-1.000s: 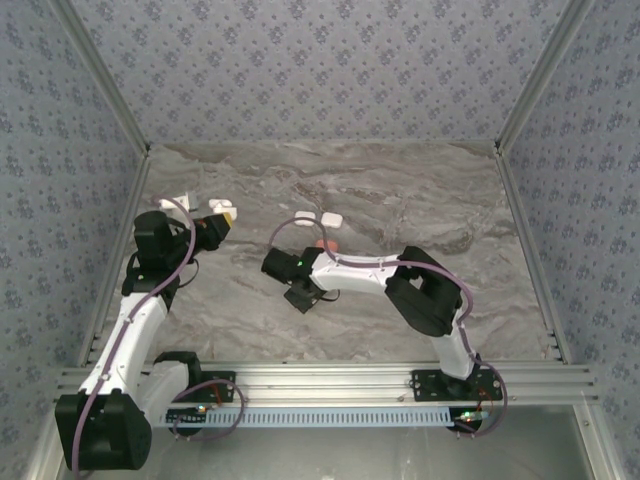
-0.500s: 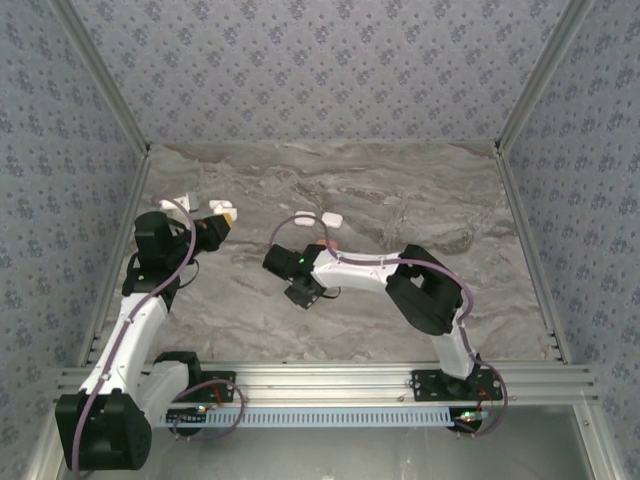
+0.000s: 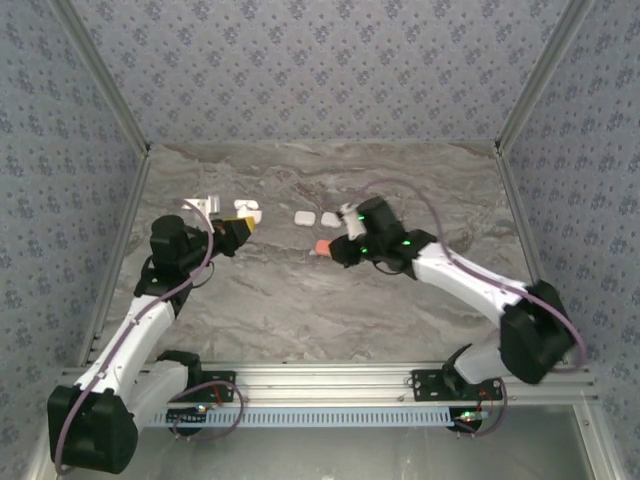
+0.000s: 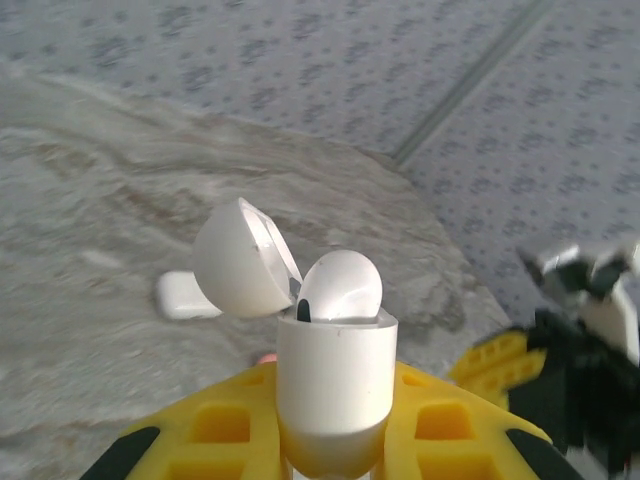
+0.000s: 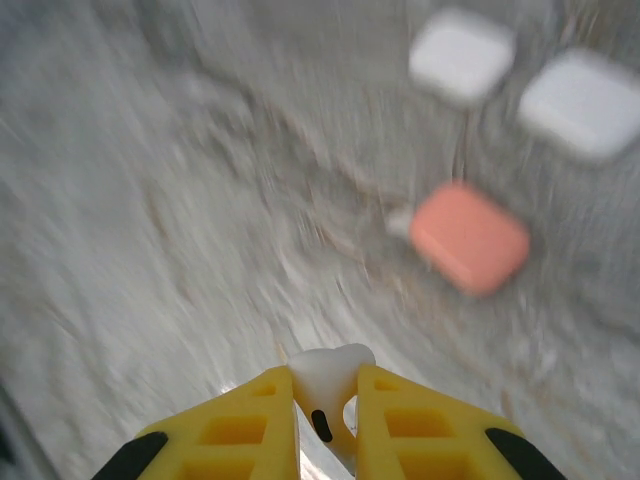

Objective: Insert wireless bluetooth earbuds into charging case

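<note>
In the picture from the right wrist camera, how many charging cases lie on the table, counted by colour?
White cases: 2
Salmon-red case: 1
Total: 3

Right wrist view's all motion-smeared: pink case (image 5: 469, 237) and two white cases (image 5: 462, 55) are fuzzy blobs, and the earbud (image 5: 330, 366) stem's buried between the right pincer (image 5: 325, 388) fingers.

Two white cases (image 3: 303, 216), one red case (image 3: 322, 247)
</note>
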You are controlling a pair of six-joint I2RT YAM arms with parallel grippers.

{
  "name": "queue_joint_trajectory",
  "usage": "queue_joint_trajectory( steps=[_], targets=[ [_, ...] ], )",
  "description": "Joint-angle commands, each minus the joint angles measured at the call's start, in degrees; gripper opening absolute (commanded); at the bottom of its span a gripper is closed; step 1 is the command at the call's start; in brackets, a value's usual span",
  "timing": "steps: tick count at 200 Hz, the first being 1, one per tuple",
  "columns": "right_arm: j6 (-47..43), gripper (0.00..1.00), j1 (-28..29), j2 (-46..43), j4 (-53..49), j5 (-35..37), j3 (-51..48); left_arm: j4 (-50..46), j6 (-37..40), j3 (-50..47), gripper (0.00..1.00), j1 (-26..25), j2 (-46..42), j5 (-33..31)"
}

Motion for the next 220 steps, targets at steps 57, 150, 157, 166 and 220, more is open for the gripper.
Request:
queue_joint_trajectory(
  steps=[57, 150, 157, 166, 220],
  targets=[
    [15.03, 0.2, -8.41, -13.82, 28.8, -15.35, -2.0, 25.89, 5.94, 1.11, 0.0, -17.03, 5.52, -1.62],
    [13.33, 0.2, -3.45, -13.7, 28.35, -17.26, 0.62, 35.16, 6.45, 5.95, 0.0, -22.88, 14.6, -1.34],
    [13.22, 0.2, -3.2, -13.7, 28.16, -16.76, 0.53, 35.48, 6.45, 6.16, 0.0, -23.09, 14.96, -1.34],
    [13.28, 0.2, -2.98, -13.66, 28.43, -16.09, 0.34, 35.67, 6.52, 6.4, 0.0, -23.43, 15.39, -1.27],
    [12.63, 0.2, -2.63, -12.88, 28.54, -14.2, 0.23, 36.11, 6.45, 7.02, 0.0, -24.11, 16.26, -0.11]
  ],
)
